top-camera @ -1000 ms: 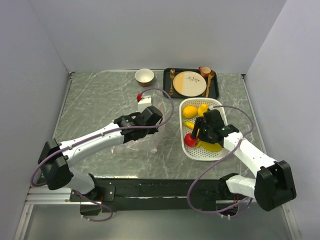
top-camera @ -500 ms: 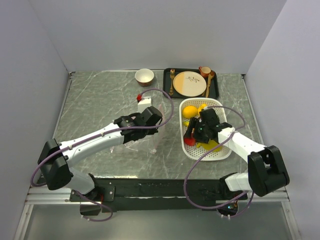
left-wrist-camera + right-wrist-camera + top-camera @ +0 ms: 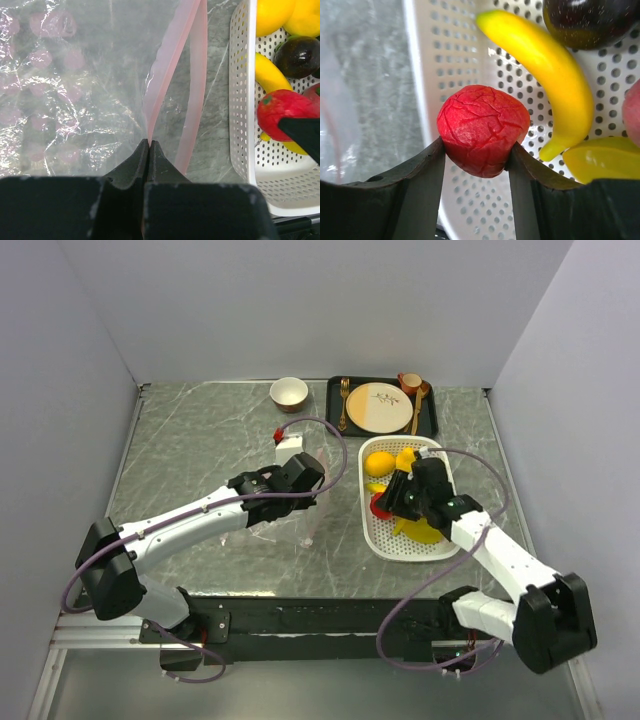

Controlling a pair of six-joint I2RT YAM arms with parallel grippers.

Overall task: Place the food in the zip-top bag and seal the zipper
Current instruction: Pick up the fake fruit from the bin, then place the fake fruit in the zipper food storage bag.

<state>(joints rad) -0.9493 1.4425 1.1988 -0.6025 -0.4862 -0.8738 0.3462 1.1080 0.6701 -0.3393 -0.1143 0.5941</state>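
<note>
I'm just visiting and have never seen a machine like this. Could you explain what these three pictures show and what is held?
It is two robot arms bolted at the near edge of a table, each ending in two fingers. The wide picture looks down from above and behind; the other two come from wrist cameras. The left fingers are shut on the pink strip at the mouth of a clear bag. The right fingers grip a red apple over a white basket holding a banana, a dark ball and other fruit. At the back stand a bowl and a tray with a plate.
</note>
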